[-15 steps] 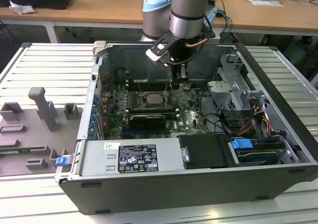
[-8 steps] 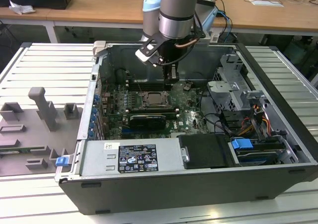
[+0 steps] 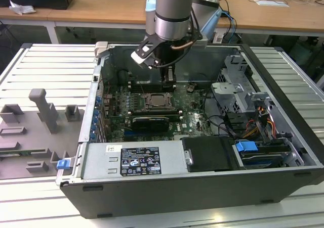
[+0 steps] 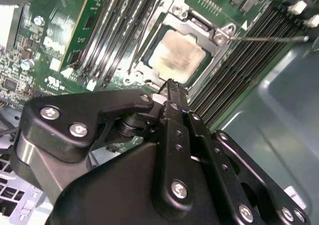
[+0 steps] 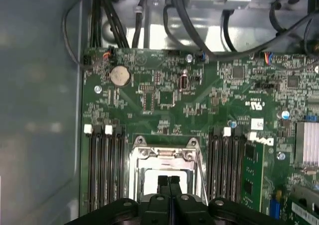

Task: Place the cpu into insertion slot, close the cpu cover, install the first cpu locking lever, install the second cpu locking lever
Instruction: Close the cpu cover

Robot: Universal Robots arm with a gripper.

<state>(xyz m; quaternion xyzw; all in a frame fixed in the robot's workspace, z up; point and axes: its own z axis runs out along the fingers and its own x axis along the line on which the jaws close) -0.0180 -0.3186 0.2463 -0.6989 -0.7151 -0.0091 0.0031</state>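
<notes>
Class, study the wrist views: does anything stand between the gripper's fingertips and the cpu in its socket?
Nothing visible does. The gripper hangs by the edge of the cpu cover, and the cpu lies bare in the cover's window.

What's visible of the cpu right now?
The small flat square chip with a pale silvery-grey metal top sits flat, recessed in the green motherboard. Its top looks smudged darker towards the middle. A thin silver metal frame borders its edges. The black claw, shut, is close to one edge; I cannot tell whether it touches.
</notes>
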